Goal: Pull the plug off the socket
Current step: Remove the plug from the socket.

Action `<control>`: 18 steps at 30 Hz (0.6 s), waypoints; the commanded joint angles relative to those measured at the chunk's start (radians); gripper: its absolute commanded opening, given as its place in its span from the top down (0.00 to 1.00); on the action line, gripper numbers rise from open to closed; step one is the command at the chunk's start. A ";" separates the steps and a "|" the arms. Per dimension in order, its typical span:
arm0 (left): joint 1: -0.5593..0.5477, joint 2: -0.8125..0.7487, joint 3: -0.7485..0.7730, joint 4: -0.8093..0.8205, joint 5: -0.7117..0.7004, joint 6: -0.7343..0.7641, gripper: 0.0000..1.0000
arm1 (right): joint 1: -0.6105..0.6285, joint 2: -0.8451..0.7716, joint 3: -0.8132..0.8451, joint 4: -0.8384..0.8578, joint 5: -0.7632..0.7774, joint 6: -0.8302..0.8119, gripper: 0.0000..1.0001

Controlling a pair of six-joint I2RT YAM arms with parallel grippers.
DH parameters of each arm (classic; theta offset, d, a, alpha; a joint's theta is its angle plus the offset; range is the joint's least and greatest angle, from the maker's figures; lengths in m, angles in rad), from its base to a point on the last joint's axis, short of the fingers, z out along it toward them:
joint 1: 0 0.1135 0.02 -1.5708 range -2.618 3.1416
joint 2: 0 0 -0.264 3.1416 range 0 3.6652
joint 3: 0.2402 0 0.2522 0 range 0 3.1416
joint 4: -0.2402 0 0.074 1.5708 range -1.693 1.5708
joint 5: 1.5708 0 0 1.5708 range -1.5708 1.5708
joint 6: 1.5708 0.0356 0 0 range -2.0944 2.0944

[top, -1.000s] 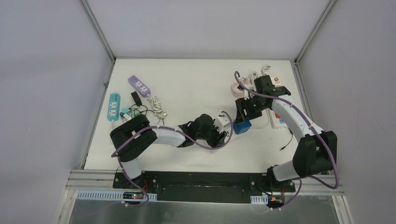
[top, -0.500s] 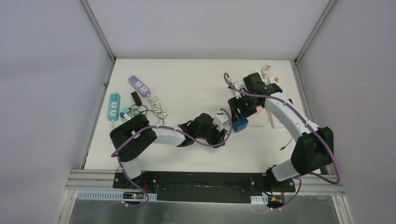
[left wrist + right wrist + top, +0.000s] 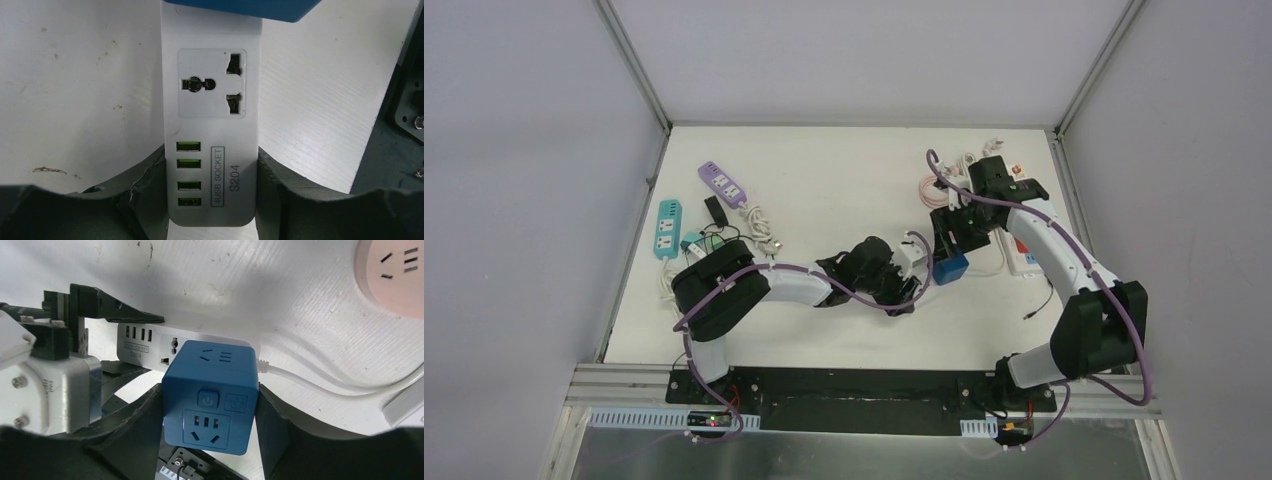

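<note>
A white socket strip [image 3: 212,120] marked "4USB SOCKET S204" lies mid-table [image 3: 913,257]. My left gripper [image 3: 212,167] is shut on its USB end, fingers on both long sides; from above the left gripper [image 3: 906,276] is left of the blue cube. A blue cube plug [image 3: 210,395] with a power button is held in the air above the strip's far end [image 3: 950,269]; its edge shows at the top of the left wrist view [image 3: 240,7]. My right gripper [image 3: 210,407] is shut on the cube's sides [image 3: 948,250]. Its pins are out of the strip.
A white cable [image 3: 320,382] runs from the socket strip's end to the right. A pink round socket [image 3: 392,275] and a white strip [image 3: 1021,255] lie at the right. A purple strip [image 3: 722,184], a teal strip [image 3: 667,229] and cables lie at the left.
My right arm swung left with the blue cube, then back right. My left gripper and the white strip shifted slightly right and away from me. Both grips are unchanged.
</note>
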 commanded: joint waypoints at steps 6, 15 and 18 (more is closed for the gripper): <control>0.002 0.059 0.010 -0.138 0.021 0.006 1.00 | 0.158 0.059 0.136 -0.037 -0.146 0.029 1.00; 0.015 0.026 -0.007 -0.148 0.002 0.010 1.00 | 0.004 0.024 0.060 -0.036 -0.128 0.011 1.00; 0.023 0.042 0.014 -0.169 0.023 0.023 1.00 | -0.042 -0.014 0.034 -0.035 -0.125 0.009 1.00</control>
